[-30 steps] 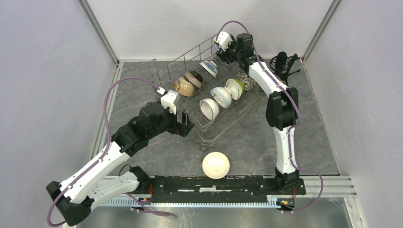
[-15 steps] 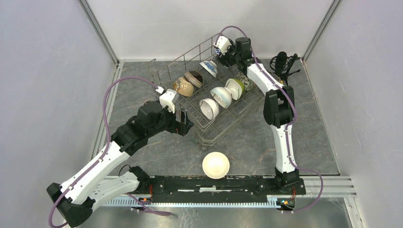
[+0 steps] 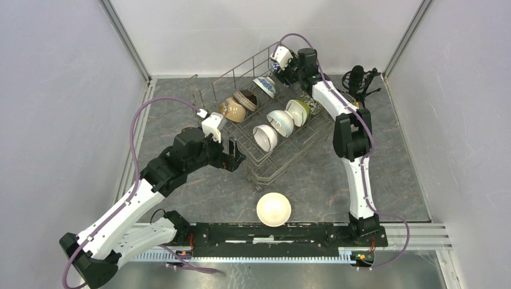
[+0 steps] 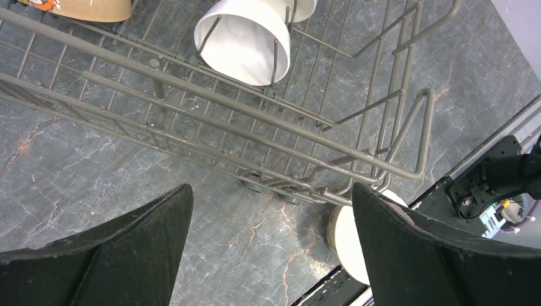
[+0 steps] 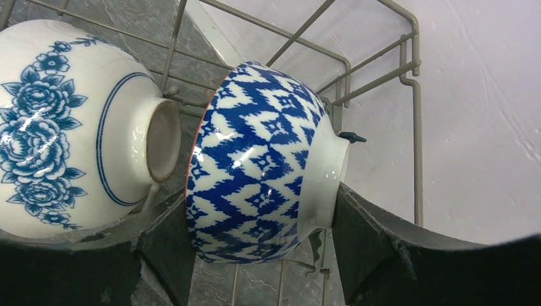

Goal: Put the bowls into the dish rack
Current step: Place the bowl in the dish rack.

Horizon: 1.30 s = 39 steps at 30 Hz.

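Note:
The grey wire dish rack [image 3: 263,170] holds several bowls on edge: tan [image 3: 232,111], dark brown [image 3: 247,99], white [image 3: 265,137], pale blue [image 3: 281,122], lime green [image 3: 298,111] and speckled [image 3: 311,102]. At the rack's far end my right gripper [image 3: 279,73] [image 5: 258,191] is shut on a blue-and-white zigzag bowl [image 5: 258,162], rim against one finger, foot against the other. A floral blue-and-white bowl [image 5: 70,127] [image 3: 265,86] rests beside it. My left gripper [image 3: 236,155] [image 4: 271,191] stands open and empty by the rack's near corner [image 4: 408,172]. One white bowl [image 3: 273,209] [image 4: 348,239] sits on the table.
A black stand with a round head [image 3: 358,79] is at the back right, close to the right arm. A black rail [image 3: 271,232] runs along the near edge just in front of the loose white bowl. Grey walls close in on the left, right and back.
The right gripper has moved down slightly at the rack's far end. The left gripper has stayed still. Only the bowl in the right gripper has changed place.

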Available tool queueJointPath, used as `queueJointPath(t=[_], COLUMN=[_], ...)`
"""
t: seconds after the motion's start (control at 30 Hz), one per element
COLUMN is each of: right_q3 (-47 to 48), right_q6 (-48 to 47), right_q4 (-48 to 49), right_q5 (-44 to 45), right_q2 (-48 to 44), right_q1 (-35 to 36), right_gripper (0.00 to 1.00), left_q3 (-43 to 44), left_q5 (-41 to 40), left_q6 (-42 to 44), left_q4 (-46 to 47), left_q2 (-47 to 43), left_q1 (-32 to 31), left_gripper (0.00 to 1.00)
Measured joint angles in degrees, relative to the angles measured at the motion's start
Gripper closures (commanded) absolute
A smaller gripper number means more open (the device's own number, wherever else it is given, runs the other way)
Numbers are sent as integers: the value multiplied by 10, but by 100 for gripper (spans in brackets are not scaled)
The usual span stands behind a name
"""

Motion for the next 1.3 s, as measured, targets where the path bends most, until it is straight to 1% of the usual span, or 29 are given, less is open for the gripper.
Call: queueJointPath(t=[0.1, 0.13, 0.23, 0.3, 0.33, 0.37, 0.4, 0.67, 0.9, 1.13, 1.3], right_q3=[0, 0, 0, -2, -3, -4, -5, -33, -107, -201, -257], right_q6=[2, 3, 7, 11, 14, 17, 19, 36, 61, 119, 175], right_q4=[1, 2, 3, 5, 7, 11, 15, 92, 134, 200, 246], right_q5=[2, 2, 5, 6, 6, 6, 7, 28, 26, 4, -26], right_q2=[1, 1, 1, 1, 1, 1, 1, -9, -62, -173, -258], right_q1=[0, 0, 0, 0, 0, 0, 1, 0, 0, 0, 0], right_gripper=[47, 40, 32, 23, 17, 4, 2, 2, 2, 3, 6], left_q3=[0, 0, 0, 0, 0, 0, 0, 0, 0, 0, -5], left_q5=[3, 3, 5, 5, 5, 5, 5, 12, 15, 15, 15], left_q6=[0, 0, 0, 0, 0, 0, 0, 0, 0, 0, 0], left_q4=[0, 1, 3, 5, 5, 5, 5, 6, 6, 5, 4], left_q2=[0, 0, 0, 0, 0, 0, 0, 0, -2, -17, -24], left_q1=[2, 2, 3, 3, 4, 5, 5, 8, 10, 10, 10], left_gripper=[0, 0, 0, 0, 0, 0, 0, 0, 0, 0, 0])
